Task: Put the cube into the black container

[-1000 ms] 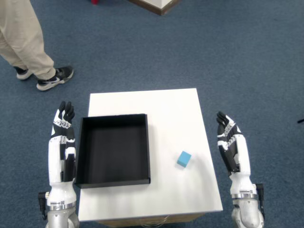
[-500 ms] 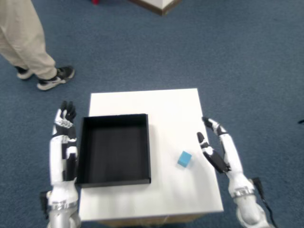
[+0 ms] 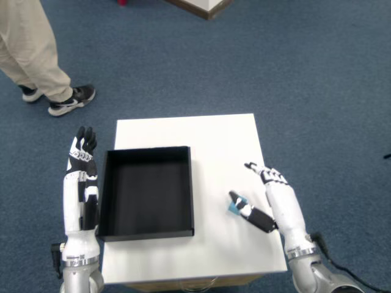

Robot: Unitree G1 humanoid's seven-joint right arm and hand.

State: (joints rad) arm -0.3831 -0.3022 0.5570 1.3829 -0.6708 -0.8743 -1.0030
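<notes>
A small blue cube (image 3: 234,207) lies on the white table (image 3: 208,137), to the right of the black container (image 3: 191,189), a shallow square tray with nothing in it. My right hand (image 3: 267,198) reaches over the table's right edge, open. Its thumb lies across the cube's top and hides part of it. The fingers (image 3: 258,171) point away to the upper left, apart from the cube. Whether the thumb touches the cube I cannot tell.
My left hand (image 3: 81,183) is held flat and open beside the table's left edge, next to the container. A person's legs (image 3: 33,49) and shoe (image 3: 71,101) stand on the blue carpet at upper left. A wooden corner (image 3: 204,6) shows at the top.
The right hand has swung in from beside the table's right edge to over the table, and its thumb now covers the cube. The cube, container and left hand have not moved.
</notes>
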